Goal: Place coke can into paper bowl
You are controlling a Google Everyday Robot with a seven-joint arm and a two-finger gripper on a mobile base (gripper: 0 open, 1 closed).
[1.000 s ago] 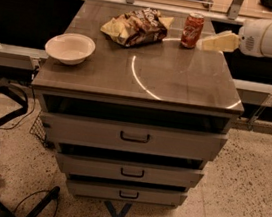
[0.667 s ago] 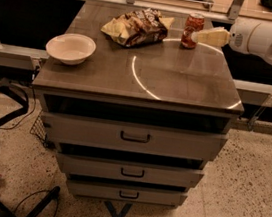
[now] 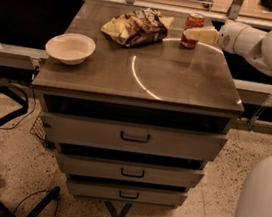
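Drawers (image 3: 134, 137) stack up nearest you and play no part, so look past them to the tabletop (image 3: 179, 86), whose near and middle stretch carries only a curved streak of reflected light (image 3: 139, 78). Midway back on the left, close to the left edge, sits the paper bowl (image 3: 70, 48), upright and with nothing showing inside it. Farther back, at the centre, the snack bag (image 3: 136, 26) lies crumpled. Just to its right and apart from it stands the coke can (image 3: 194, 22), upright near the far right corner. The gripper (image 3: 193, 33) reaches in from the right at the can's mid-height, right up against it; whether it has closed on the can you cannot tell. By the look of it, the step in hand is securing the can, with the whole carry to the bowl not yet done. Take the can square at mid-height so it stays upright, and lift it clear before you travel. Sweep left across the nearer, open part of the top, not over the bag, which lies closest to the straight line. The bowl looks light and sits near the edge, so lower the can into its middle; do not drop it or nudge the rim.
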